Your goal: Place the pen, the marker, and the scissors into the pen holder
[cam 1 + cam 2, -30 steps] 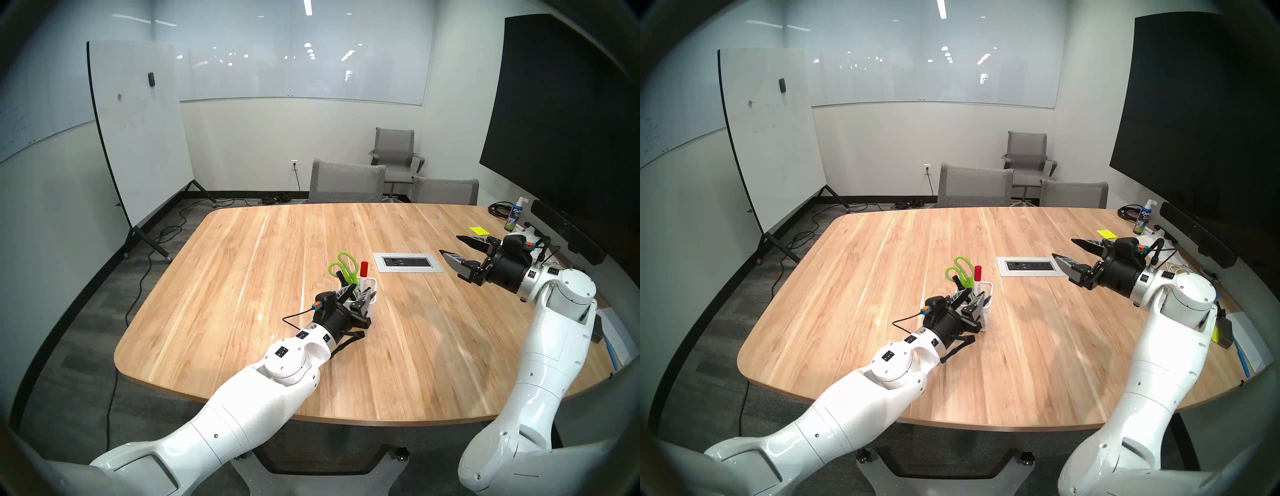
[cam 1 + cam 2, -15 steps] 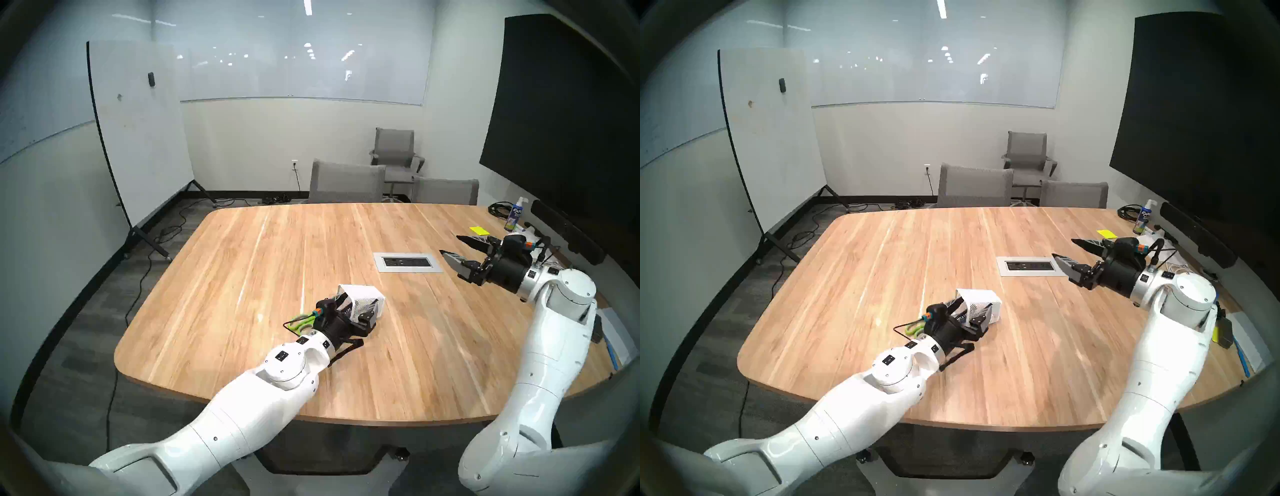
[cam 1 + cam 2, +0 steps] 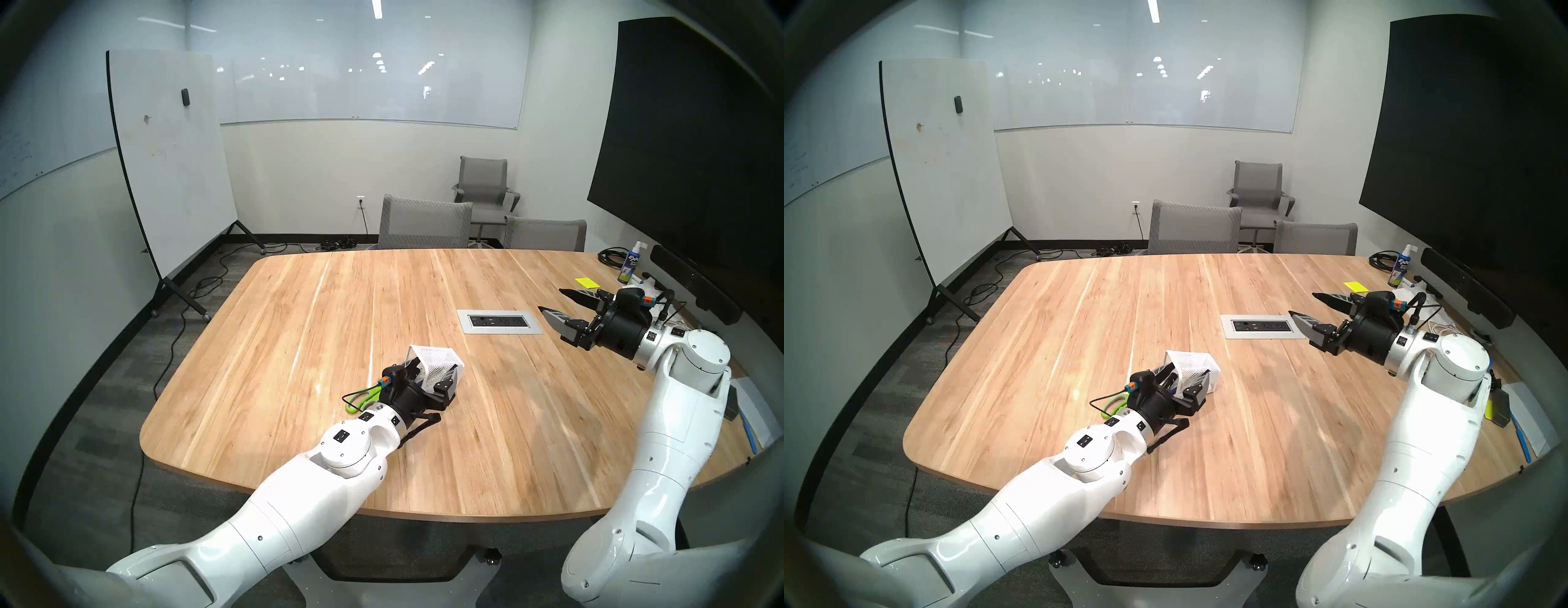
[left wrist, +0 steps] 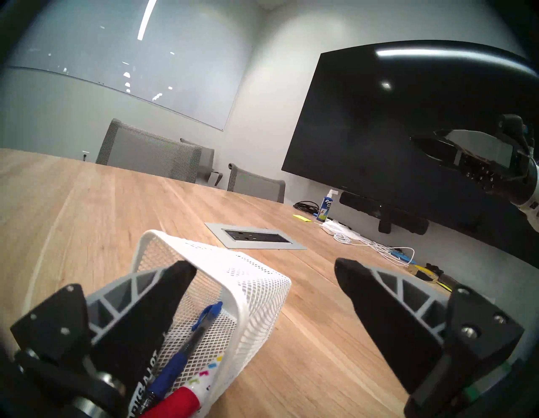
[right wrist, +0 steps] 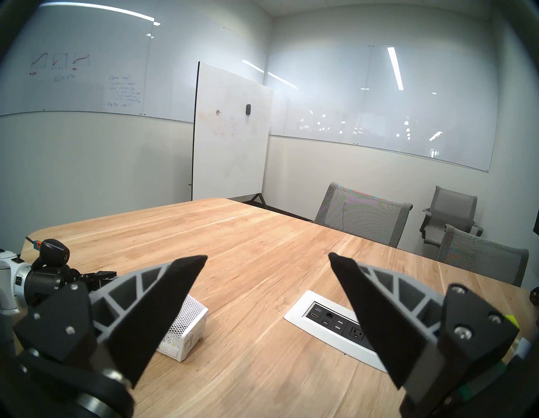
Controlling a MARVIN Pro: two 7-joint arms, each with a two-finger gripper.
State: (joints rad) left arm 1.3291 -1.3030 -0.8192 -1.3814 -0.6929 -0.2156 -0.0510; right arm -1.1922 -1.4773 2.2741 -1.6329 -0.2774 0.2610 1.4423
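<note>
The white mesh pen holder (image 3: 437, 361) (image 3: 1193, 363) (image 5: 186, 329) lies tipped on its side, mouth toward my left wrist. My left gripper (image 3: 435, 373) (image 4: 262, 264) is open; one finger (image 4: 163, 294) sits in the holder's mouth and the other stands off to its right. The blue pen (image 4: 186, 347), a black marker (image 4: 145, 385) and a white marker with a red cap (image 4: 178, 400) stick out of the mouth. The green scissors' handles (image 3: 360, 399) (image 3: 1115, 401) lie on the table beside my left wrist. My right gripper (image 3: 551, 299) (image 5: 268, 257) hangs open and empty at the right.
A power outlet panel (image 3: 499, 321) is set into the table between the arms. A spray bottle (image 3: 628, 265), yellow sticky notes (image 3: 586, 282) and white cables (image 4: 364, 242) sit along the right edge under the screen. Grey chairs (image 3: 424, 223) stand at the far edge.
The holder stood upright with the scissors and markers in it; it has toppled toward my left arm. My left gripper has opened and drawn back slightly. The right arm has not moved.
</note>
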